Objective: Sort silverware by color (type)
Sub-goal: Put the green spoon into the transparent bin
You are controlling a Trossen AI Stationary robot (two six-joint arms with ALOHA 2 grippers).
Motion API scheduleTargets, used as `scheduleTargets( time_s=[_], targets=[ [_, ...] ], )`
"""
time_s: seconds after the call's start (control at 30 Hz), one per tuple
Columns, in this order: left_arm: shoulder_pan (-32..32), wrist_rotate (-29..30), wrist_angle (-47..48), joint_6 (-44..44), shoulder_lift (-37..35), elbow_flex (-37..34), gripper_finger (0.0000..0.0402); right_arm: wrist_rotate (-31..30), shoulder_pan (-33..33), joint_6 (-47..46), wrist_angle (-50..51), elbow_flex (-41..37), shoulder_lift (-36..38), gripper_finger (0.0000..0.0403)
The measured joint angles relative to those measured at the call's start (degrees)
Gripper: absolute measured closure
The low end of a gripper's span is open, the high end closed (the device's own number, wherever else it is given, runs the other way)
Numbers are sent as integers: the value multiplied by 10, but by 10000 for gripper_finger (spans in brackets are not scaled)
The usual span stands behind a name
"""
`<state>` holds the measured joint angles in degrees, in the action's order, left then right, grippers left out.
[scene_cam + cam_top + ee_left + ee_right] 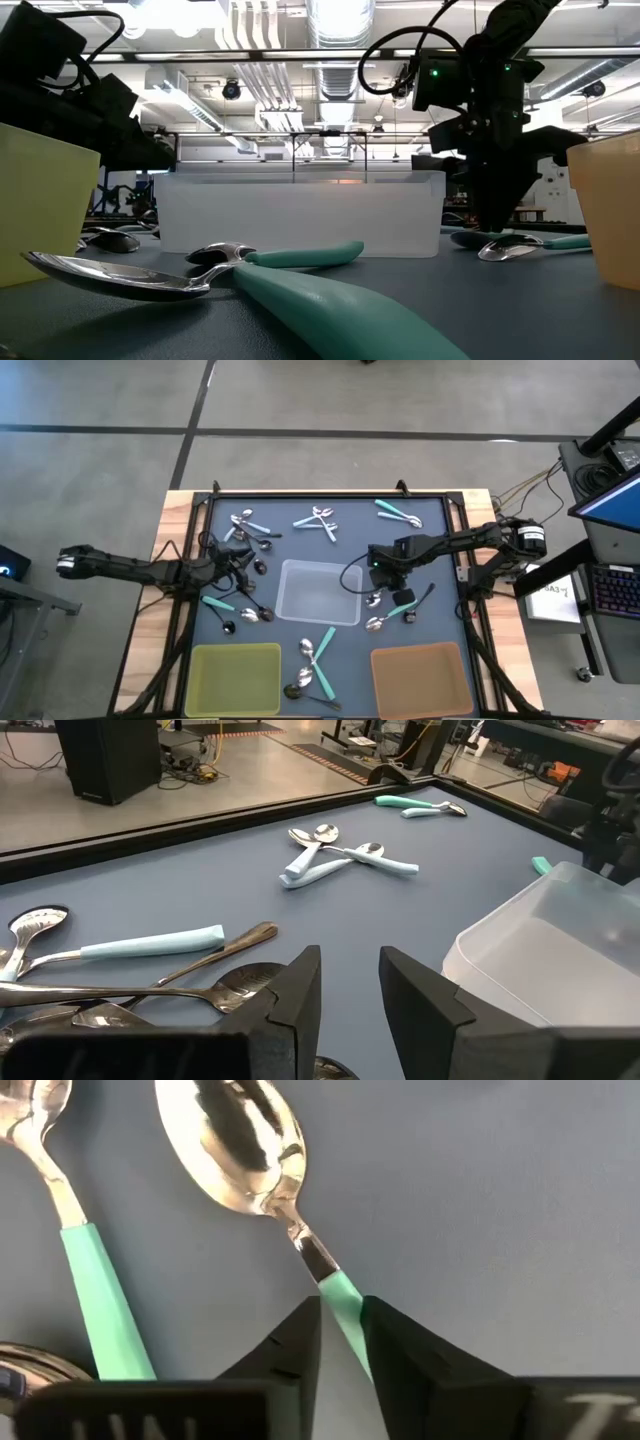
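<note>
Silverware lies scattered over the dark tabletop (440,530) in small clusters around a clear bin (320,592), with a yellow bin (235,678) and a brown bin (420,678) along the near edge, apparently one container per handle colour.

High view: the right gripper (385,582) hangs just beside the clear bin's right wall, above a small group of spoons; the left gripper (238,560) sits among the spoons at the left.

Low view: the right gripper (497,215) points straight down at the tabletop, its tips at a teal-handled spoon (520,243) lying flat, a vertical approach suited to lifting a thin object.

Left wrist view: the left gripper (350,985) is spread with nothing between its fingers, hovering over metal spoons (190,990); a pale-handled spoon (120,945) lies close by.

Right wrist view: the right gripper (340,1342) brackets the teal handle of one spoon (240,1145), fingers (290,1350) on either side of it near the neck; whether they already pinch it cannot be told. That spoon's long axis runs diagonally, bowl pointing away from the gripper, crosswise to the finger gap. A second teal spoon (95,1290) lies beside it.
</note>
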<state>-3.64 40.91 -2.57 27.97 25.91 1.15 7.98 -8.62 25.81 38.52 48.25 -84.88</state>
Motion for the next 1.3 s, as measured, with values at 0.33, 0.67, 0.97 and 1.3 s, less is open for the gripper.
scheduleTargets(
  time_s=[0.33, 0.67, 0.97, 1.3],
  targets=[
    [0, 0, 0, 0, 0, 0, 314, -9, 0, 78, -4, -6, -28, 289],
    [0, 0, 0, 0, 0, 0, 314, -10, -1, 46, -3, -5, -71, 369],
    [0, 0, 0, 0, 0, 0, 314, -11, -10, 40, 21, -7, -21, 369],
    [0, 0, 0, 0, 11, 0, 314, -161, -55, -130, 53, 3, 47, 369]
  ],
)
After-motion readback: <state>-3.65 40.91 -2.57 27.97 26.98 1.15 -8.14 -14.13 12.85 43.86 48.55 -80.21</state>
